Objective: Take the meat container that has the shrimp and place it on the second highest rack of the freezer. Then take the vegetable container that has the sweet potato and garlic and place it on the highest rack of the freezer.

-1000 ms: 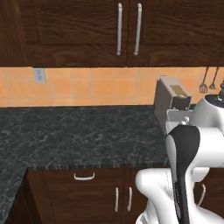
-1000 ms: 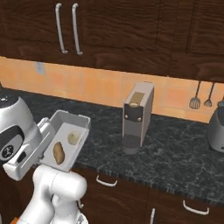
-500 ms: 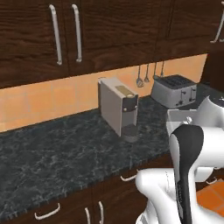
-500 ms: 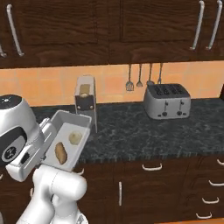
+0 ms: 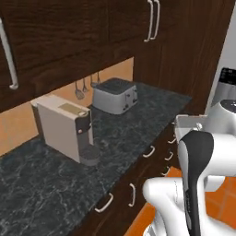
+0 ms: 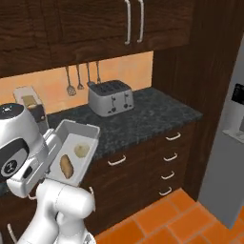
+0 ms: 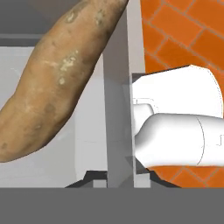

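Left base view first: I see the dark marbled desk (image 5: 41, 184) running along the wall, with a beige coffee machine (image 5: 64, 131) standing on it and a silver toaster (image 5: 115, 95) further along toward the corner. Utensils (image 5: 85, 87) hang on the orange wall between them. Dark wooden cupboards (image 5: 69, 27) sit above. My arm (image 5: 196, 177) rises at the lower right, and a pale edge of the container (image 5: 186, 122) shows just behind it. A strip of the freezer (image 5: 226, 87) with its dark panel stands at the far right.

Right base view: the white container (image 6: 76, 148) is held up off the desk, tilted, beside the arm's head at the left. Inside it I make out the tan-brown sweet potato (image 6: 66, 166) and a small pale garlic (image 6: 82, 150) lying apart from each other. The toaster (image 6: 110, 97) sits on the desk behind. The silver-grey freezer (image 6: 228, 157) stands at the right edge, well apart from the container, above the orange tiled floor (image 6: 157, 219).

Hand view: the sweet potato (image 7: 57, 78) lies large across the container's floor. The container's grey side wall (image 7: 119, 113) runs straight up from between the jaws, which are clenched on that wall.
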